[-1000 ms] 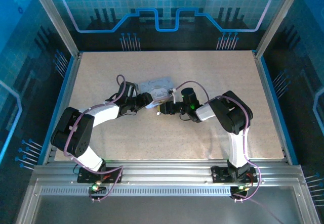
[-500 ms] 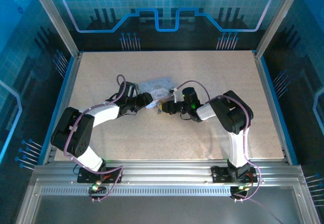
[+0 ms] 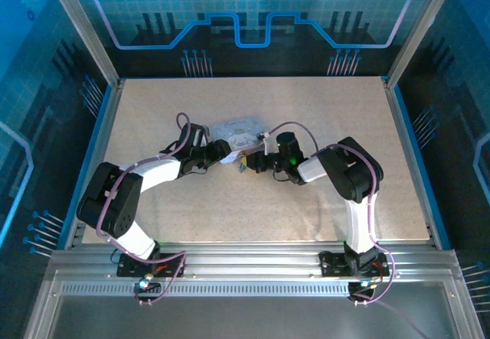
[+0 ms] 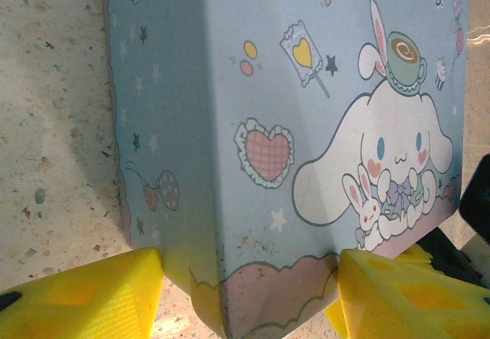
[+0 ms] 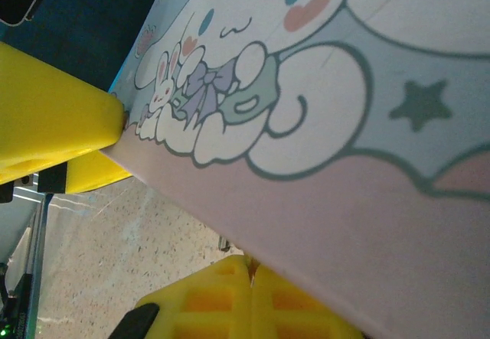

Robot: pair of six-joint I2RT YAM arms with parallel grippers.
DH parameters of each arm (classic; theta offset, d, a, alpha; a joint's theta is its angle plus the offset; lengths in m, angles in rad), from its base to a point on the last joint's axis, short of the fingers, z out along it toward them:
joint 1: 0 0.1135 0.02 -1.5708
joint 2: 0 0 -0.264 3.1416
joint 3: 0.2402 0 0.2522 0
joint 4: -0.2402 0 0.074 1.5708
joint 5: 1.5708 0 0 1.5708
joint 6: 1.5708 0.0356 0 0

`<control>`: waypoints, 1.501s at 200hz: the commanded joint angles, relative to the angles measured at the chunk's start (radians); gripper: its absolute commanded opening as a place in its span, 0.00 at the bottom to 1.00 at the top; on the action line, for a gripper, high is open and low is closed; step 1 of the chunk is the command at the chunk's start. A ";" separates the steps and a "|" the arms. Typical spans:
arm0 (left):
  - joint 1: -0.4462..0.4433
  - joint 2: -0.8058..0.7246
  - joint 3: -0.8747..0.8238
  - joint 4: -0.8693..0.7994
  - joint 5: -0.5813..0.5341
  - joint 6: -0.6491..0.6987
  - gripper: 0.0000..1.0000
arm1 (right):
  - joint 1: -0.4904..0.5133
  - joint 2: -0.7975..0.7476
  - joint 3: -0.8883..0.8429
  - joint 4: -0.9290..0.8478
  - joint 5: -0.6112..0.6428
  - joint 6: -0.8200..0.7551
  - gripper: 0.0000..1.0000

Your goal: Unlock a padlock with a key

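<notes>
Currently, the table (image 3: pixel 344 125) is carrying the same layout as one second ago, with both arms reaching inward to its middle. The left arm (image 3: pixel 145 174) is keeping its earlier pose, with the elbow folded near the left edge and the forearm running right toward the tin box (image 3: pixel 239 130). The right arm (image 3: pixel 348 174) is standing bent over its base with the forearm pointing left, and its wrist is sitting about where it was before. The box is staying in place. The left gripper (image 4: pixel 249 278) is clamping the box's near corner, one yellow finger on each side. The right gripper (image 5: pixel 251 274) is now pressing its pads (image 5: pixel 207 304) almost together just under the box's edge, having closed within the last second. Whether the key is sitting between them cannot be told. The padlock (image 3: pixel 242 165) is showing as a tiny speck between the two gripper tips, just beside the box's near edge and closer to it than before.
</notes>
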 commanded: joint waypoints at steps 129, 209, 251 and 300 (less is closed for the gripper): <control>-0.030 0.005 -0.071 -0.041 -0.012 -0.010 0.62 | -0.045 -0.014 -0.110 0.143 0.007 0.129 0.03; -0.074 -0.037 -0.130 -0.024 -0.012 -0.047 0.62 | -0.051 -0.034 -0.167 0.282 0.070 0.316 0.03; -0.108 -0.079 -0.168 -0.024 -0.019 -0.069 0.62 | -0.049 -0.043 -0.176 0.303 0.096 0.369 0.03; -0.121 -0.105 -0.191 -0.015 -0.025 -0.086 0.62 | -0.048 -0.038 -0.179 0.304 0.119 0.418 0.03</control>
